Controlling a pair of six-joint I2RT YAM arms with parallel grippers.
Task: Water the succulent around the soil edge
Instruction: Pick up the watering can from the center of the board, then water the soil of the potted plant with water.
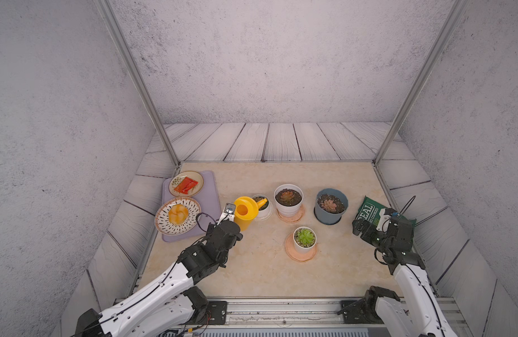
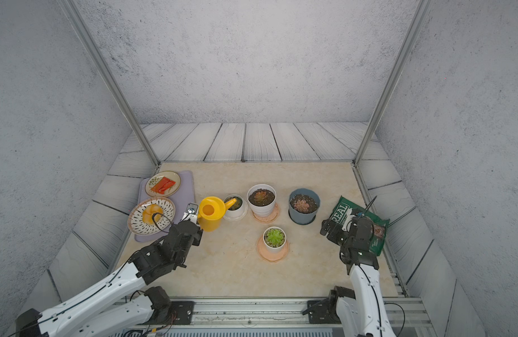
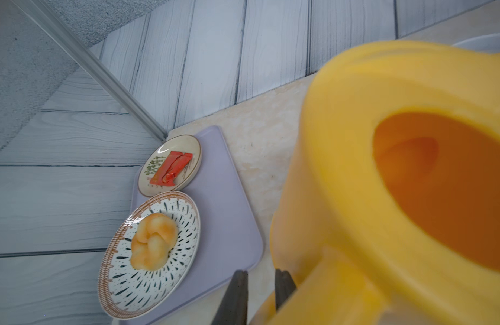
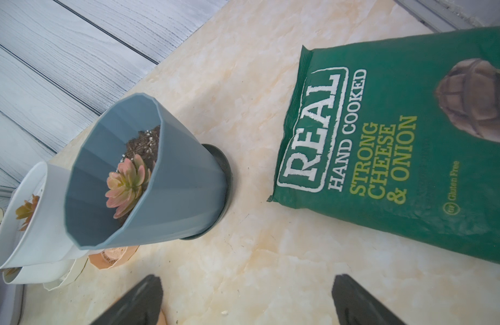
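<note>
Soft, even light from above fills the enclosure; shadows under the blue-grey pot [image 1: 324, 217] are faint. Wide-angle distortion splays the frame posts [image 1: 136, 81] outward in both top views. Close to the left wrist lens, the yellow watering can [image 3: 384, 183] blurs.

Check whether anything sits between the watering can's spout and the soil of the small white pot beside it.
Nothing visible does. The left gripper is shut on the watering can by its handle, and in both top views the spout lies over the soil of the small white pot, with no object between them.
</note>
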